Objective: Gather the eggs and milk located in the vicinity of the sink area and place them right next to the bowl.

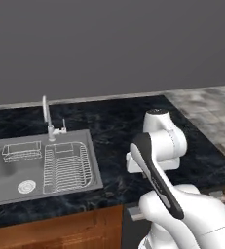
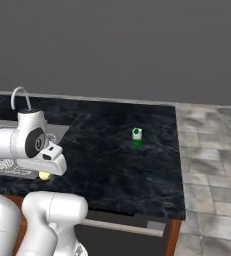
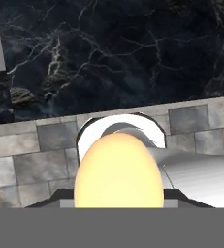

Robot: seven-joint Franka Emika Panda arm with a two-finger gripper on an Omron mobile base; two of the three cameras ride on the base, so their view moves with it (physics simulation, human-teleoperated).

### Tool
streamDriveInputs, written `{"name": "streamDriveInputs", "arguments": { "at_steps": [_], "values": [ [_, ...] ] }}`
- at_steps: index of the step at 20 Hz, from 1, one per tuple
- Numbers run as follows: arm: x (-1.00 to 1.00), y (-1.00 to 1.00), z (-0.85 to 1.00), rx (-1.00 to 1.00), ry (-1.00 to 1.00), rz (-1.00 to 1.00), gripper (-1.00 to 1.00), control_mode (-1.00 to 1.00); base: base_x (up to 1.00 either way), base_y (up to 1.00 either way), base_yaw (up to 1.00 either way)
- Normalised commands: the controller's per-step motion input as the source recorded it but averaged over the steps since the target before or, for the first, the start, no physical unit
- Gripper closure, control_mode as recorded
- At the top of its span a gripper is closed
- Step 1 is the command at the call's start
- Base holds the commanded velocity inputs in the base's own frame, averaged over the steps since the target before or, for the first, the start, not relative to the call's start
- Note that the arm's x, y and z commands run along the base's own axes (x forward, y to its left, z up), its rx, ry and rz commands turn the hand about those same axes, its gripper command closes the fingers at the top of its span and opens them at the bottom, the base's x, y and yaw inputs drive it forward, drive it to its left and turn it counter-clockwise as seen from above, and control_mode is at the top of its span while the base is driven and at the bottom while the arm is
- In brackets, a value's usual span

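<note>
A pale yellow egg (image 3: 118,170) fills the bottom of the hand view, and my gripper (image 3: 118,196) is shut on it, its fingertips showing on either side of the egg. In the right base view the same egg (image 2: 44,175) peeks out under the hand, low over the counter's front edge beside the sink. The milk (image 2: 137,137), a green carton with a white top, stands upright on the dark counter well to the right of the arm. The grey sink (image 1: 7,180) with wire rack and faucet (image 1: 46,116) lies at the left. The bowl is out of view.
A dark marble counter (image 1: 114,121) runs from the sink to its right end, where grey floor tiles (image 2: 212,165) begin. A wire drying rack (image 1: 65,165) sits in the sink's right part. Wooden cabinet fronts (image 1: 55,231) lie below the counter edge.
</note>
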Motion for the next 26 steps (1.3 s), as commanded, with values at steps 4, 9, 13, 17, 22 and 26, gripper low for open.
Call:
{"name": "streamDriveInputs", "arguments": {
  "at_steps": [4,9,13,17,22,26],
  "values": [
    [0.0,0.0,0.0,0.0,0.0,0.0,1.0,1.0,-0.15,1.0,0.0],
    [0.0,0.0,0.0,0.0,0.0,0.0,1.0,1.0,-0.06,1.0,0.0],
    [0.0,0.0,0.0,0.0,0.0,0.0,1.0,1.0,-0.06,1.0,0.0],
    [0.0,0.0,0.0,0.0,0.0,0.0,1.0,1.0,0.0,1.0,0.0],
    [0.0,0.0,0.0,0.0,0.0,0.0,1.0,1.0,0.0,1.0,0.0],
    [0.0,0.0,0.0,0.0,0.0,0.0,1.0,1.0,0.0,1.0,-0.02]
  ]
}}
